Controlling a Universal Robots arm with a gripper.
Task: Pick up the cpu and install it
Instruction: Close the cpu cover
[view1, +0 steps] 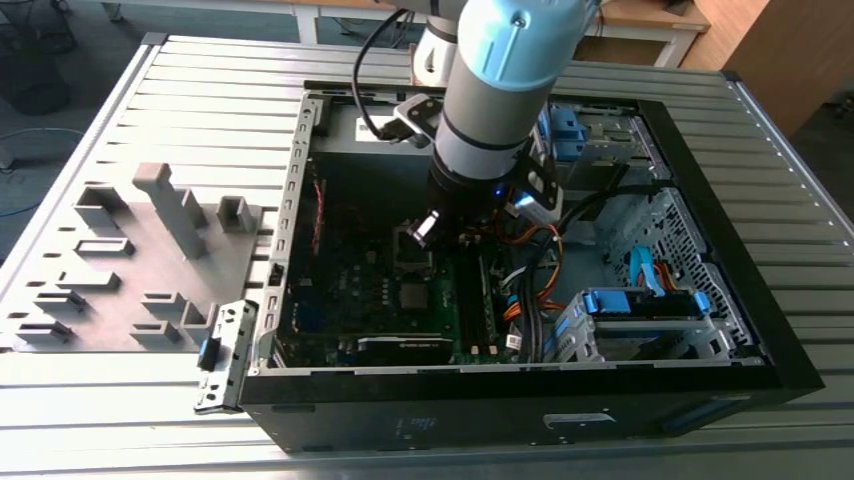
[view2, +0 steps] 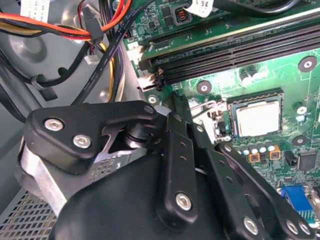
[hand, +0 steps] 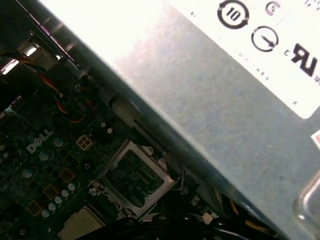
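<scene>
Second wrist view: gripper (view2: 182, 107) held over motherboard (view2: 220, 80); jaws shut on nothing.
cpu (view2: 257, 120): laid in socket (view2: 252, 96), near jaws, apart.
In the way: metal latch (view2: 212, 117) between jaws and cpu.
Around: cables (view2: 100, 30) beside jaws.

My arm (view1: 487, 90) is a silver-grey tube with a pale blue cap and a dark band, and a black cable (view1: 360, 70) loops beside it. My gripper (view2: 182, 112) is black, made of flat bars pinned with silver screws (view2: 82, 141).
</scene>
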